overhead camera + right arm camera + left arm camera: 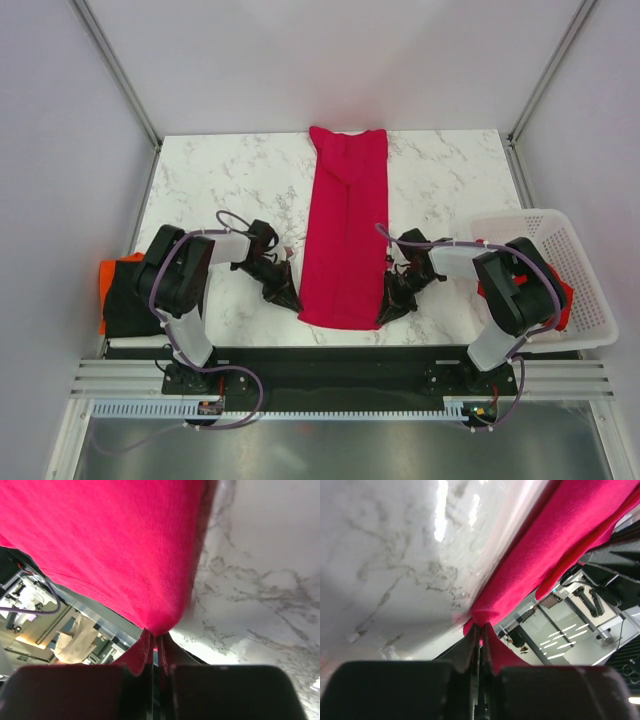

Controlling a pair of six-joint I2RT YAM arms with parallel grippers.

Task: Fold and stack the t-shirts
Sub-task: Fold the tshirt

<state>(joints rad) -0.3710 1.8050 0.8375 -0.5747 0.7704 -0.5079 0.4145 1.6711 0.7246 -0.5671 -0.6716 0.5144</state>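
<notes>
A crimson-pink t-shirt (345, 230) lies folded into a long narrow strip down the middle of the marble table (220, 180). My left gripper (293, 303) is at the strip's near left corner and is shut on the cloth. In the left wrist view the fingers pinch a tuck of the t-shirt (555, 545) at the left gripper's tips (481, 627). My right gripper (385, 315) is at the near right corner, also shut on the cloth. The right wrist view shows the t-shirt (115, 540) bunched into the right gripper's tips (155, 636).
A white lattice basket (570, 245) stands at the table's right edge, with red cloth (563, 300) showing beside the right arm. An orange shirt (112, 270) and a black one (130, 305) lie at the left edge behind the left arm.
</notes>
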